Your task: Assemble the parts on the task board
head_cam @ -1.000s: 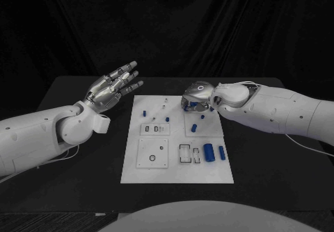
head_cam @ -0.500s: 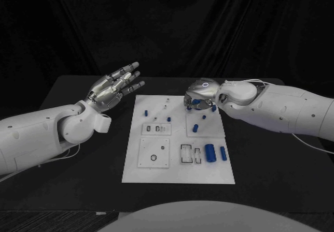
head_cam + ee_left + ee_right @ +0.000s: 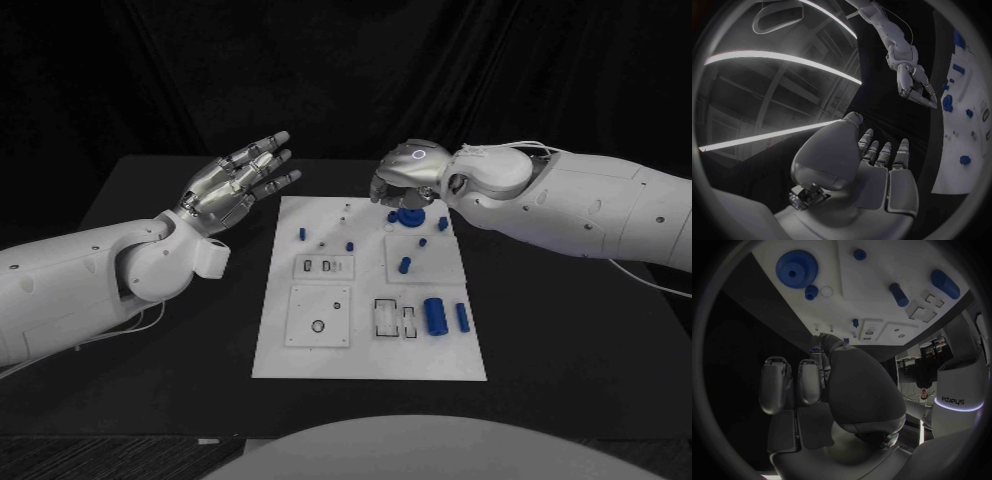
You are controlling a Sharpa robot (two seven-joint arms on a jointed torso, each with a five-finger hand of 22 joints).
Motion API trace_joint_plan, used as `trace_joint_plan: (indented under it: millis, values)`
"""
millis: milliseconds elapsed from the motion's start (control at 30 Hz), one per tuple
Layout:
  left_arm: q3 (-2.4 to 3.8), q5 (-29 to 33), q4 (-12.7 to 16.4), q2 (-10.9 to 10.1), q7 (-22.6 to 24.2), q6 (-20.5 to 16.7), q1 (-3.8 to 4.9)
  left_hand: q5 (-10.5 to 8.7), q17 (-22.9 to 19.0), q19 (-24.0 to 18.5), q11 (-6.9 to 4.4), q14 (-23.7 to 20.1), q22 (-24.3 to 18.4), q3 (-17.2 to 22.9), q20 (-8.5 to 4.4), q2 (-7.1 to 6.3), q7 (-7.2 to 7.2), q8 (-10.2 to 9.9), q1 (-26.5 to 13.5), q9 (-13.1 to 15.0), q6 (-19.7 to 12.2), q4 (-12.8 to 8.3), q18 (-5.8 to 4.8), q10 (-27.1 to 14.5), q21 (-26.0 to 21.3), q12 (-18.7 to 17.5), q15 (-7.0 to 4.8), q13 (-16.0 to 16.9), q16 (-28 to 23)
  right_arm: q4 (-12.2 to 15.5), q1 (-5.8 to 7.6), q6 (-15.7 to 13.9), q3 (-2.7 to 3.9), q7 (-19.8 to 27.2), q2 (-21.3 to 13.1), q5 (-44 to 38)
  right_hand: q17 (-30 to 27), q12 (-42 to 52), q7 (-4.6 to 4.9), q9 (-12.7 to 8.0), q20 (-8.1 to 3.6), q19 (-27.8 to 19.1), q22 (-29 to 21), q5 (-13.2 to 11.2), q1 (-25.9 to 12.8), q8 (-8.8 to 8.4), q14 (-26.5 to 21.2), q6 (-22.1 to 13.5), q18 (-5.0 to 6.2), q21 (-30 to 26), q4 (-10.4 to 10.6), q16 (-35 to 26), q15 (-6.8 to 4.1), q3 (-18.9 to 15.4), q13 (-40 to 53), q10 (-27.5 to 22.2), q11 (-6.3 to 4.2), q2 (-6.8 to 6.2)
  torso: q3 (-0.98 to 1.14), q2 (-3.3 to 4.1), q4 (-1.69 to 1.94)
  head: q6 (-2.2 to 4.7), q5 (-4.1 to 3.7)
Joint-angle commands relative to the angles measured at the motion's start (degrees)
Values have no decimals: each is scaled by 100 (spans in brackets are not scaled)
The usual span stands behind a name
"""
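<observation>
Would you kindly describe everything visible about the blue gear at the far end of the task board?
The blue gear is a round, flat wheel with fine teeth all round its rim and a raised hub with a hole at its centre; it looks like moulded plastic. It lies flat on the white task board near its far edge, beside a small blue peg and an open round hole. The right hand hovers just above it, fingers curled downward; no frame plainly shows contact. It appears whole and undamaged.
</observation>
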Motion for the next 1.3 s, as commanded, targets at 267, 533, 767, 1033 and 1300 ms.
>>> trace_joint_plan:
  millis: [267,533,767,1033,1300]
  values:
    - [6,6,-1,22,19,-34,11,25,6,0,33,0,5,3,36,-17,-4,27,61,7,40,-35,60,3,-23,21,43,7,13,25,50,409,2,-361,-83,6,-129,-448,0,-129,62,-137,-150,-701,-414,-399,112,-652,26,-151,182,-58,65,-62,-155,-854,90,-179,-2,42,32,-1,-16]
    - [6,6,-41,48,8,-5,11,28,6,1,36,1,5,5,39,-18,-1,27,60,6,34,-37,60,2,-23,20,45,7,14,-68,45,847,2,-664,-122,6,-271,-453,24,-246,95,-300,-387,-955,-597,-452,16,-891,85,-345,178,-138,95,-276,-134,-1293,124,-199,-10,86,106,-1,-100]
    - [6,6,-63,65,1,18,11,28,6,1,36,1,5,5,39,-18,-1,27,60,6,34,-37,60,2,-23,20,45,7,14,-138,0,890,2,-699,-86,6,-229,-313,64,-293,111,-327,-419,-1115,-906,-423,-2,-909,97,-411,307,-111,108,-622,-56,-1296,137,-134,-25,96,105,-1,-105]
    - [6,6,-79,79,-2,39,11,29,6,0,39,1,5,7,41,-17,2,26,60,5,29,-39,60,2,-23,21,47,7,14,-262,-74,922,2,-670,1,6,-241,-157,72,-344,107,-329,-401,-192,-630,-415,-23,-806,102,-452,19,-117,109,-461,12,-1241,137,-23,-13,87,101,-1,-100]
    - [6,6,-81,86,-15,62,11,33,10,0,45,8,5,12,45,-14,7,26,60,5,32,-43,59,2,-23,22,51,7,23,-398,-146,996,2,-679,53,6,-251,-109,71,-354,107,-337,-404,-3,-592,-400,-31,-744,105,-471,-40,-123,110,-364,26,-1188,140,-34,-17,87,105,-1,-87]
